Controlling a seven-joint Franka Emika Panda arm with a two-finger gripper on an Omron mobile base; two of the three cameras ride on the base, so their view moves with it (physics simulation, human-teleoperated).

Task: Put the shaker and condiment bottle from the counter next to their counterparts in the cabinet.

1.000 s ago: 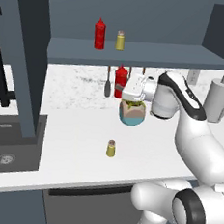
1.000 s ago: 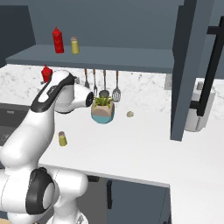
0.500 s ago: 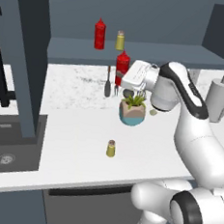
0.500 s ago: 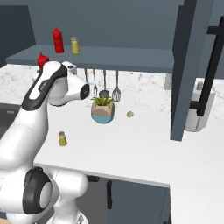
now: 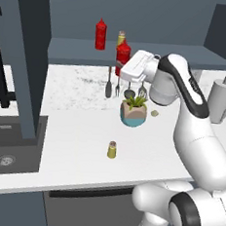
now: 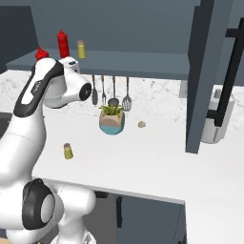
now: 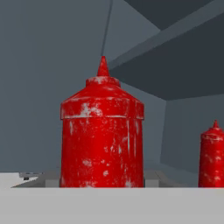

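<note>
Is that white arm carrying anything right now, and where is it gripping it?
Yes: the end effector holds a red bottle, lifted off the counter near the cabinet shelf. The grip seems low on its body; the exact spot is hidden.

Potted plant (image 5: pixel 133 111) below hanging utensils (image 5: pixel 118 86); grey canister (image 5: pixel 220 100) at far right.

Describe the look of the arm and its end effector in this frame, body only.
The arm is glossy white with rounded, bulbous links, a dark band along the upper link and dark grey joint discs near the base. The end effector is a boxy white block. No cables or markings are visible.
</note>
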